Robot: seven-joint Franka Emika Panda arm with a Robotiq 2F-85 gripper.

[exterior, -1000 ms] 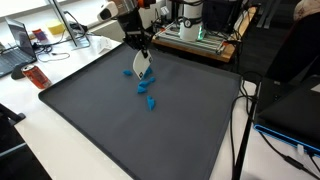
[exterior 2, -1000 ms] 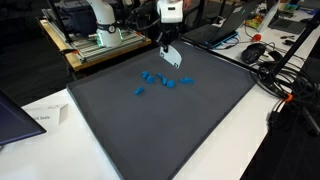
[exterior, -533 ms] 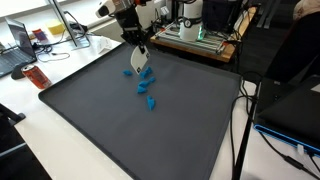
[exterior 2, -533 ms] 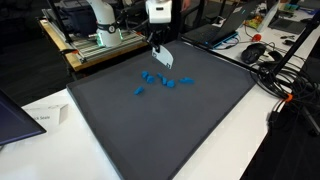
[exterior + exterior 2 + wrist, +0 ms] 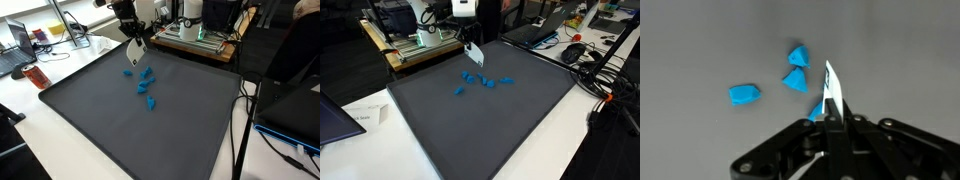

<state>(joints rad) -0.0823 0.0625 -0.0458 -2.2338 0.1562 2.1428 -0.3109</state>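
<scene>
Claw [image 5: 832,120] clamped on thin white card [image 5: 831,88], seen edge-on, blue scraps [image 5: 796,80] beneath on dark mat [image 5: 700,40]

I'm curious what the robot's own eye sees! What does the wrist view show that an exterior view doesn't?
Only the wrist view: a close look down at the claw pinching the flat white piece, seen edge-on. Only an exterior view: the whole grey mat with its edges, the arm above it, and a laptop off to the side. Both: the claw shut on the white piece, held above the blue bits lying on the mat.
</scene>
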